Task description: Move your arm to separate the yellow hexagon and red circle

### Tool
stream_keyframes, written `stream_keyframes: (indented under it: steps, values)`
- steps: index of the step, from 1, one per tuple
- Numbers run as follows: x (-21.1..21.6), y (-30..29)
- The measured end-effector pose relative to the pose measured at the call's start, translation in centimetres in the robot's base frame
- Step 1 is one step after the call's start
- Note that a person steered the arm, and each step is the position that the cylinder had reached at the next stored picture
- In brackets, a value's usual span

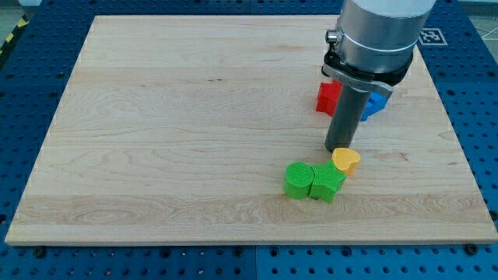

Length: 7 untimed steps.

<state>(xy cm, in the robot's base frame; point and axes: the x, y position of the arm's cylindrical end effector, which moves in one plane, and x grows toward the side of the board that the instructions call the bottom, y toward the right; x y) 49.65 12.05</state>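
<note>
My tip rests on the board just above and touching the top left edge of a yellow block, which looks heart-shaped. A red block lies higher up, left of the rod and partly hidden by it, so its shape is unclear. A blue block sits right of the rod, also partly hidden by the arm. The yellow block and the red block are well apart. I see no yellow hexagon or red circle that I can make out as such.
Two green blocks lie side by side just below and left of the yellow one: a rounded one and an angular one that touches the yellow block. The wooden board lies on a blue perforated table.
</note>
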Motion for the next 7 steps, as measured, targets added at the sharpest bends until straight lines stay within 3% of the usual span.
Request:
stream_keyframes:
  steps: [3,7]
  values:
    - [-0.8,2.1]
    - [-9.1,11.7]
